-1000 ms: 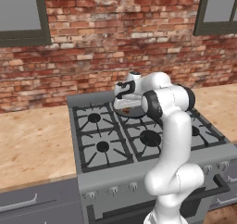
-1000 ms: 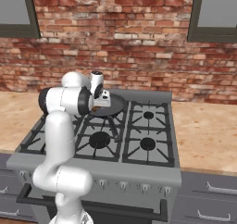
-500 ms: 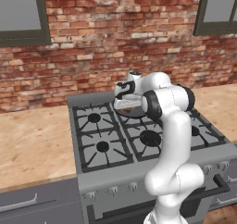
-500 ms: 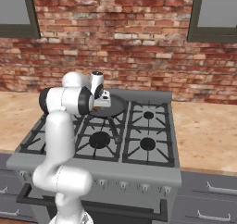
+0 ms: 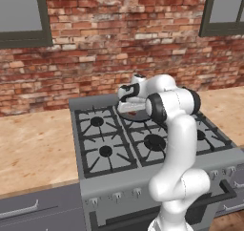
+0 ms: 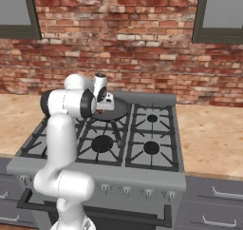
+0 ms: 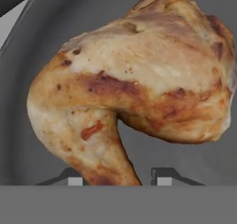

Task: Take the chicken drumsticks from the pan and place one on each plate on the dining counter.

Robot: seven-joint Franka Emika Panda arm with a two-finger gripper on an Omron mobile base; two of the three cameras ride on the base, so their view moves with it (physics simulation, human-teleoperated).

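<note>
Chicken drumstick [image 7: 134, 86] lying in the dark pan [image 6: 111, 109] on the stove [image 6: 142, 148], rear burner. Gripper [image 7: 115, 180] low over the pan, fingertips [image 7: 74, 179] either side of the drumstick's narrow end; whether they grip it cannot be told.

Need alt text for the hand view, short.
A golden-brown roasted chicken drumstick seen close up, lying in the dark grey frying pan. The pincer's two small dark finger tips rise at the bottom, one either side of the drumstick's narrow end.

Arm bent forward, gripper [image 7: 115, 181] low, part-closed
</note>
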